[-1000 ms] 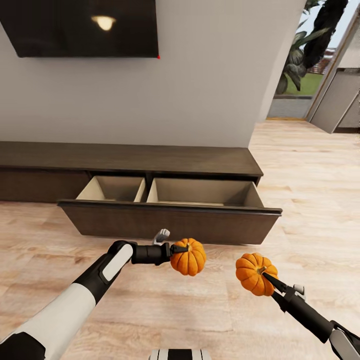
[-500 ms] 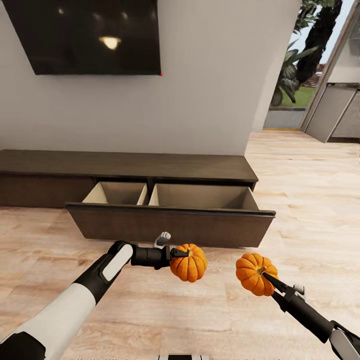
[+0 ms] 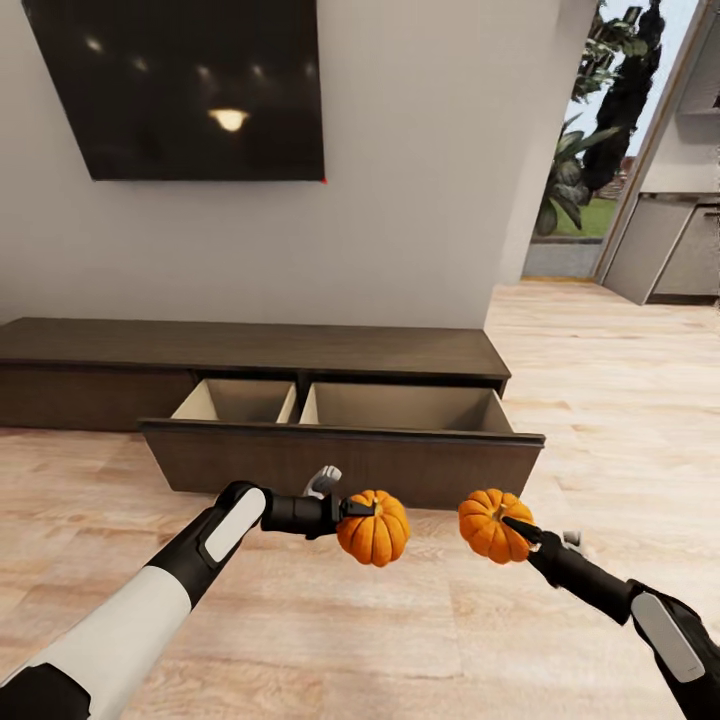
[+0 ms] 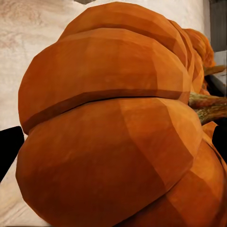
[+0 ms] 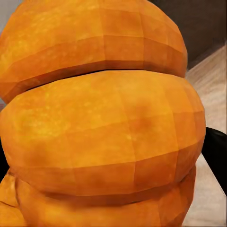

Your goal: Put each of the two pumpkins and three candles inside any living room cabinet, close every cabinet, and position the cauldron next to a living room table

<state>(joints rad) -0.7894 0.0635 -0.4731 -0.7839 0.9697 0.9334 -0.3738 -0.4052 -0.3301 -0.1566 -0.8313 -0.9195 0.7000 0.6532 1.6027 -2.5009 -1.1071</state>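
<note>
While cabinet [image 3: 250, 345] drawer [image 3: 340, 458] gapes bare, left gripper [image 3: 358, 508] and right gripper [image 3: 518, 526] each clamp pumpkin.

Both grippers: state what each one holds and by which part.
The left gripper holds one pumpkin, clamped around its body. The right gripper holds the other pumpkin, also gripped around its body.

Both arms reach forward, left hand [image 3: 352, 507] and right hand [image 3: 512, 526] clamped
</note>
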